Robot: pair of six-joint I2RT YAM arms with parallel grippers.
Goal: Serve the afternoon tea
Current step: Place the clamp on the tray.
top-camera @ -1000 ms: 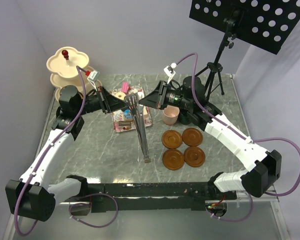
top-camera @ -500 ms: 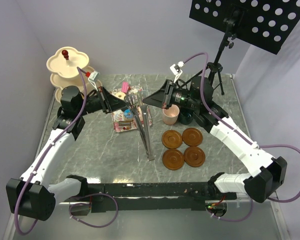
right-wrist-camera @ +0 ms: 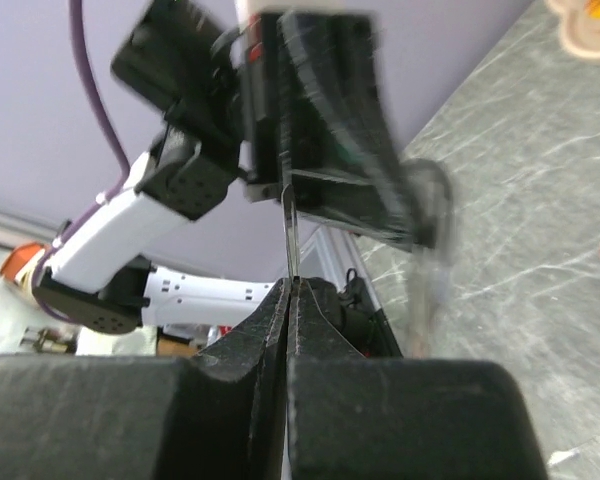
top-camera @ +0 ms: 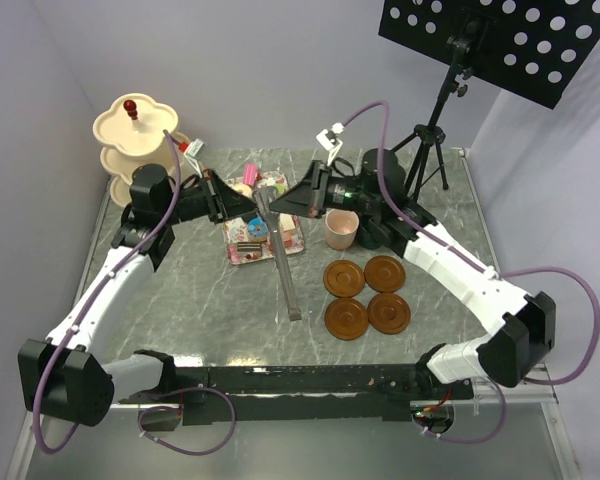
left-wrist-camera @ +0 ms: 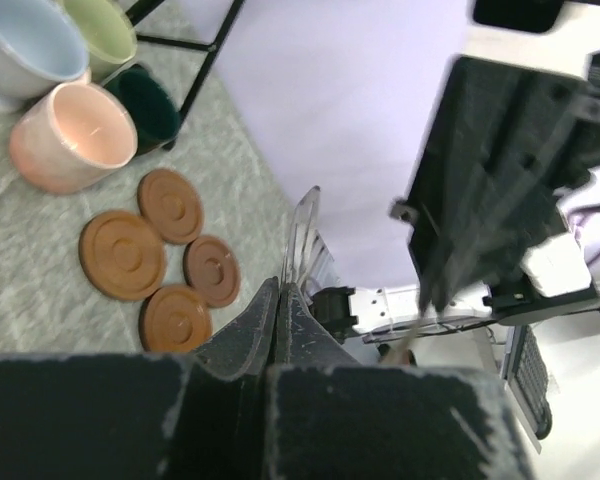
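Tongs (top-camera: 283,270) hang at frame centre, pinched at their top between my left gripper (top-camera: 250,204) and right gripper (top-camera: 278,203), both clenched. Toy cakes (top-camera: 252,228) wait on the tray (top-camera: 242,260) below; uneven pulling could twist the tongs loose onto them.

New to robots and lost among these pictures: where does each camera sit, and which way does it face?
Top external: high behind the robot, looking down on the table; left arm and right arm show.
Left wrist: on the left arm, facing saucers and pink mug; left gripper at bottom.
Right wrist: on the right arm, facing the left arm; right gripper at bottom.
Shared: both wrist views show the tongs.
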